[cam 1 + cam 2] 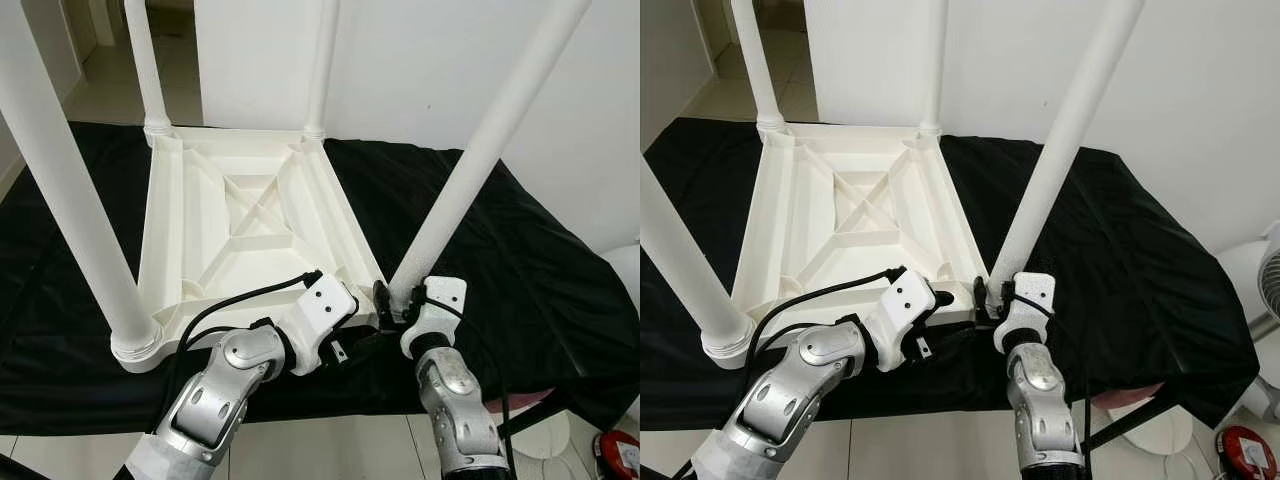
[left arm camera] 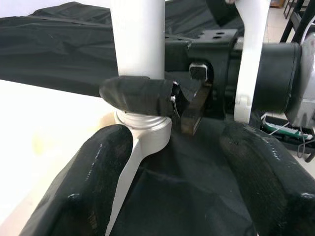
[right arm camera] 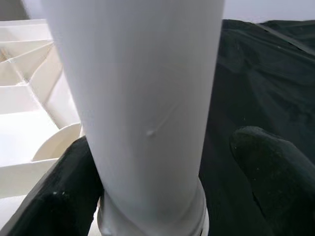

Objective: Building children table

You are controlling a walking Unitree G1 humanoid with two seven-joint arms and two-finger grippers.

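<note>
Upturned white table [image 1: 240, 215] on black cloth [image 1: 500, 250], white wall [image 1: 450, 60] behind; right fingers [image 3: 266, 167] spread around leg [image 1: 480, 160], left fingers [image 2: 98, 167] spread.

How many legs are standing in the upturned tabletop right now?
4. Far left corner, far right corner, near left corner, and near right corner, where the right gripper is around its base.

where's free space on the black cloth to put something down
Bare black cloth lies right of the upturned table top, out to the wall, and a strip lies left of it. The near right leg is crowded: right gripper around it, left gripper alongside.
</note>
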